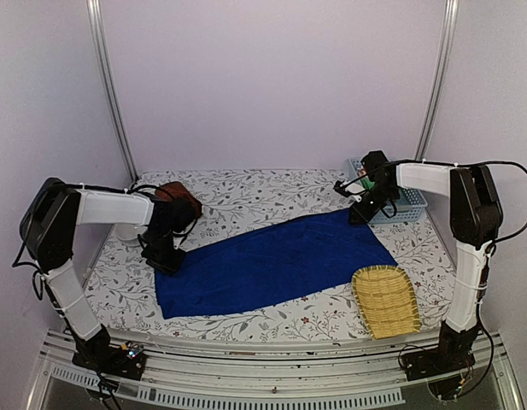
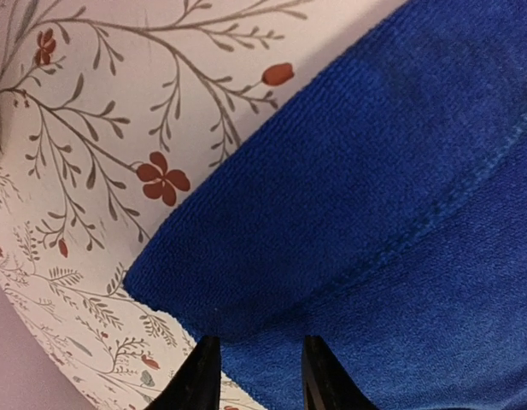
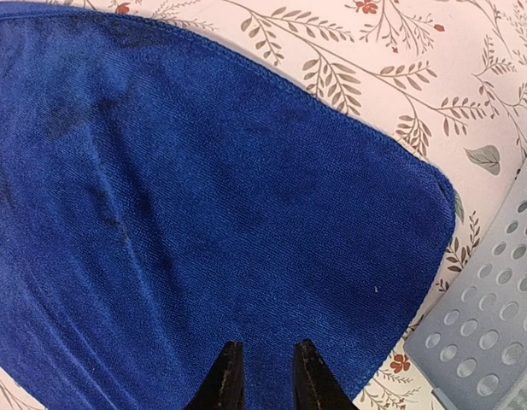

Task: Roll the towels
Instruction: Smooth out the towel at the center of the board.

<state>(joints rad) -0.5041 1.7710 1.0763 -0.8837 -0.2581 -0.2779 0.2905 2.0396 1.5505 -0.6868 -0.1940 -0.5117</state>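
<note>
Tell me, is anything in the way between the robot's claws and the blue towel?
No, nothing visible. The left claw is right over the blue towel at its left end, and the right claw is over its far right corner. The grey basket sits beside that corner, not in between.

We see pale lilac walls [image 1: 272,85] at the back and both sides, softly and evenly lit. Two metal uprights [image 1: 109,85] rise at the rear corners. A white floral cloth covers the table [image 1: 263,184], and an aluminium rail [image 1: 272,376] runs along its near edge.
</note>
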